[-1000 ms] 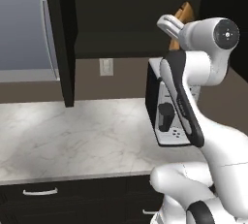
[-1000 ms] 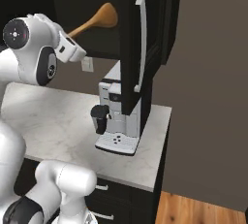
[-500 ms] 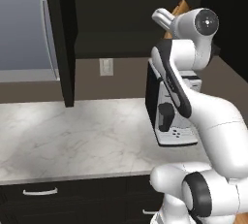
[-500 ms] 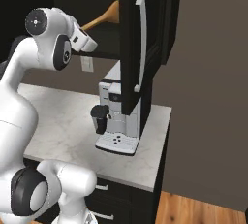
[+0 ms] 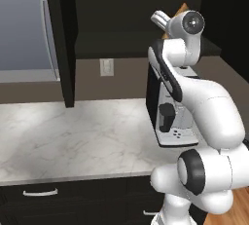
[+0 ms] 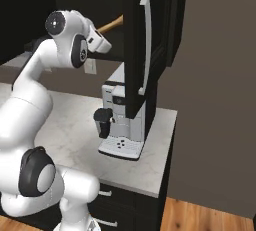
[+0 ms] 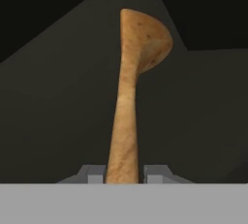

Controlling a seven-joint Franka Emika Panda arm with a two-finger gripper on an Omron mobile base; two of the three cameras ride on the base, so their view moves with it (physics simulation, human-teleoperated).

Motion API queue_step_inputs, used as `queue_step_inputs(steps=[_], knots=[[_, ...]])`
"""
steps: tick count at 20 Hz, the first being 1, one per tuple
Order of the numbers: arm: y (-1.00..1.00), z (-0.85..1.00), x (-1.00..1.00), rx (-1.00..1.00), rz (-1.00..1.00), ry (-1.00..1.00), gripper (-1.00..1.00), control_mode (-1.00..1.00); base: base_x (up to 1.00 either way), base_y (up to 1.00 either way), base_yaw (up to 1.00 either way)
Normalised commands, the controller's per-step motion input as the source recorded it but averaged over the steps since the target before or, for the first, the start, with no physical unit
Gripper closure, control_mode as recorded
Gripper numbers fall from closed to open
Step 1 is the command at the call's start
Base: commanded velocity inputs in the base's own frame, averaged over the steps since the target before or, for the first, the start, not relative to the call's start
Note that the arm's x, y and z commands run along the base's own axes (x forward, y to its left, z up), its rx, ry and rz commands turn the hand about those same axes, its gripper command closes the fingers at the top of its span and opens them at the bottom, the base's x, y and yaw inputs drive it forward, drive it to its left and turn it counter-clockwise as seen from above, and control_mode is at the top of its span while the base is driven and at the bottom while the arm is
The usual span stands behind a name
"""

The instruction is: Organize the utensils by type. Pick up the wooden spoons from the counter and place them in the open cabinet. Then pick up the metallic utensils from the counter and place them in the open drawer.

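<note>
My gripper [image 7: 123,173] is shut on the handle of a wooden spoon [image 7: 128,97], whose round bowl points away from the hand into the dark inside of the open cabinet [image 5: 116,44]. In the right base view the gripper [image 6: 102,35] is raised high at cabinet level. The spoon [image 6: 112,24] sticks out of it and passes behind the open black door [image 6: 137,50]. From the left base view a bit of the orange-brown spoon [image 5: 181,9] shows behind the arm's wrist. The white marble counter [image 5: 73,136] lies below. The metallic utensils and the open drawer are out of view.
A coffee machine [image 5: 172,121] stands on the counter's right end, right under the raised hand, also the coffee machine [image 6: 122,120]. A second open cabinet door [image 5: 61,39] hangs at the left. Black drawer fronts with silver handles [image 5: 39,192] run below the counter.
The arm has swung the hand and the wooden spoon further toward the cabinet. The spoon's bowl now goes behind the open door. The grip has not changed.
</note>
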Motion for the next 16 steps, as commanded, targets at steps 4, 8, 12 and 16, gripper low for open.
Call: queue_step_inputs(steps=[4,8,12,16], knots=[[-0.26,-0.32,0.23,0.0,0.0,0.0,1.0,-1.0,0.0,0.0,0.0],[-0.29,-0.34,0.21,0.0,0.0,0.0,1.0,-1.0,0.0,0.0,0.0],[-0.3,-0.37,0.3,0.01,0.0,0.01,1.0,-1.0,0.0,0.0,0.0],[-0.3,-0.17,0.53,0.04,0.0,0.01,1.0,-1.0,0.0,0.0,0.0]])
